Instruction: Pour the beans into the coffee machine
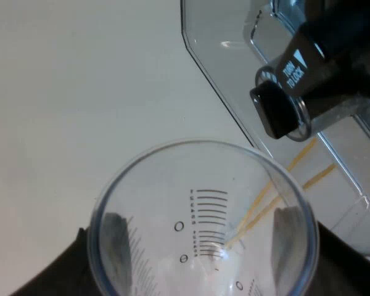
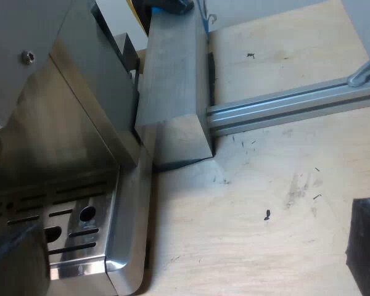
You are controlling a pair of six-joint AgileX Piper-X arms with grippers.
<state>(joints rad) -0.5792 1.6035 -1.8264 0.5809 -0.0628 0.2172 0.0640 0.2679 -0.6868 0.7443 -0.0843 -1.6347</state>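
Note:
The clear measuring glass (image 1: 203, 185) with printed graduation marks is held between my left gripper's (image 1: 201, 237) dark fingers (image 1: 115, 229), which press on its two sides. I look down into the glass and see no beans in it. Its rim is close beside the clear bean hopper (image 1: 234, 68), just below the hopper's black knob (image 1: 283, 98) marked "TURN TO LOCK". My right gripper (image 2: 188, 250) stands open low over the wooden table (image 2: 265, 185), next to the corner of the espresso machine's slotted drip tray (image 2: 80, 240). Nothing sits between its fingers.
The machine's steel side (image 2: 68, 123) rises beside the right gripper. A grey block (image 2: 172, 80) and an aluminium rail (image 2: 290, 102) lie on the table beyond it. A pale surface (image 1: 80, 80) spreads under the glass.

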